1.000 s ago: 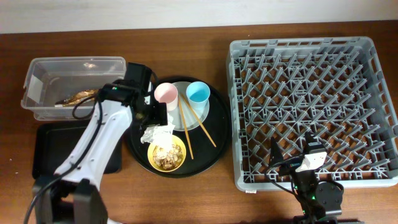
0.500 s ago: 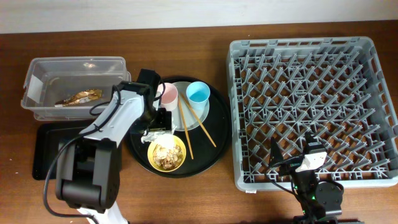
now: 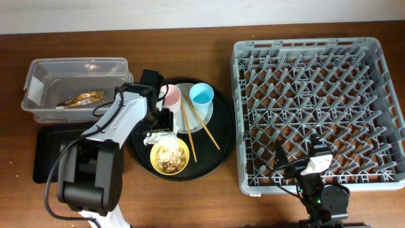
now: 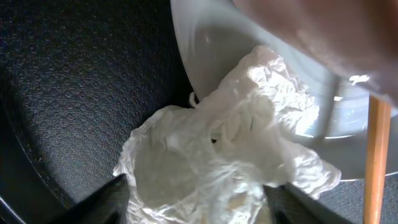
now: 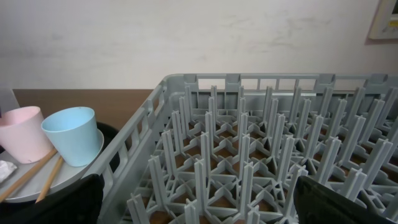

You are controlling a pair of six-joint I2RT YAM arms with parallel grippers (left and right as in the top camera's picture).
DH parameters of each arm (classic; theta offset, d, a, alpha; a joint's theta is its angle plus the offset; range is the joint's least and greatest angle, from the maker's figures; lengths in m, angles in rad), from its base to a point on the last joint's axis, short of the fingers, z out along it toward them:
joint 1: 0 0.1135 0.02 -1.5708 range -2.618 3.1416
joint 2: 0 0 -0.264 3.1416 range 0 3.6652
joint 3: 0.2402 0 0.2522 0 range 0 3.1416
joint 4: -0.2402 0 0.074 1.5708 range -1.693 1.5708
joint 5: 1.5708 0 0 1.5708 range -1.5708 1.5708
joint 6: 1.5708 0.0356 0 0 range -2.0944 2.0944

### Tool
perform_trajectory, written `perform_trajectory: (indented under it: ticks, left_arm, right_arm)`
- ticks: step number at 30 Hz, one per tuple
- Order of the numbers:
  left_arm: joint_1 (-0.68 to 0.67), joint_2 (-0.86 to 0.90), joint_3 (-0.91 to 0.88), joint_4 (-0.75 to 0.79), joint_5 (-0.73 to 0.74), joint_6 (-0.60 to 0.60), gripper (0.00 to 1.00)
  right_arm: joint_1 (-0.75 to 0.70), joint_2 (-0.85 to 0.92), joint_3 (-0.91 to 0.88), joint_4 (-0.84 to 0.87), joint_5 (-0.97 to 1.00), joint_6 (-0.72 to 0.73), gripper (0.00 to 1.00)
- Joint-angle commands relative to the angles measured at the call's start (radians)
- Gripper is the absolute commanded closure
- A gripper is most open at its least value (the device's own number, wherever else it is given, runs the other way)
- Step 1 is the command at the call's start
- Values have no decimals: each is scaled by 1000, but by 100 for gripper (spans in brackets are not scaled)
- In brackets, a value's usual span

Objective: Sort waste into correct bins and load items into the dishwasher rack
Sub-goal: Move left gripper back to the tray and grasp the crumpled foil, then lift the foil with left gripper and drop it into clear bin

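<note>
A crumpled white napkin (image 3: 159,134) (image 4: 224,155) lies on the round black tray (image 3: 218,145), partly over the edge of the pale plate (image 3: 205,114) (image 4: 211,43). My left gripper (image 3: 159,128) (image 4: 196,205) is down over the napkin, open, with one finger on each side and the paper filling the gap. The yellow bowl (image 3: 169,157) holds brown food scraps. On the plate stand the pink cup (image 3: 169,96) and blue cup (image 3: 202,95), with chopsticks (image 3: 196,126) lying beside them. My right gripper (image 3: 297,152) (image 5: 199,211) hangs open over the dishwasher rack (image 3: 316,107) at its near edge.
A clear box (image 3: 38,82) at the back left holds a gold-brown wrapper (image 3: 81,99). In front of it lies a flat black tray (image 3: 54,152). The left arm reaches across that tray's right end. The rack's upright pegs (image 5: 249,155) fill the right wrist view.
The left arm has swung in and settled on the napkin, and its jaws have narrowed around it. The right arm has not moved.
</note>
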Motion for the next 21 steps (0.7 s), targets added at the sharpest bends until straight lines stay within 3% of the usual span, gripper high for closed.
perform_trajectory:
  ticks: [1, 4, 6, 8, 11, 21]
  left_arm:
    - [1, 24, -9, 3, 15, 14, 46]
    - [1, 24, -9, 2, 16, 14, 61]
    - [5, 19, -3, -3, 28, 14, 77]
    - [20, 8, 7, -13, 30, 14, 82]
    - [74, -18, 11, -13, 31, 14, 88]
    - [199, -22, 10, -35, 30, 27, 86]
  right_arm:
    - [-6, -6, -7, -3, -2, 2, 2]
    - [-6, -6, -7, -3, -2, 2, 2]
    - [-6, -6, -7, -3, -2, 2, 2]
    - [-6, -6, -7, -3, -2, 2, 1]
    - [-6, -6, -7, -3, -2, 2, 1]
    - [-6, -6, -7, -3, -2, 2, 2]
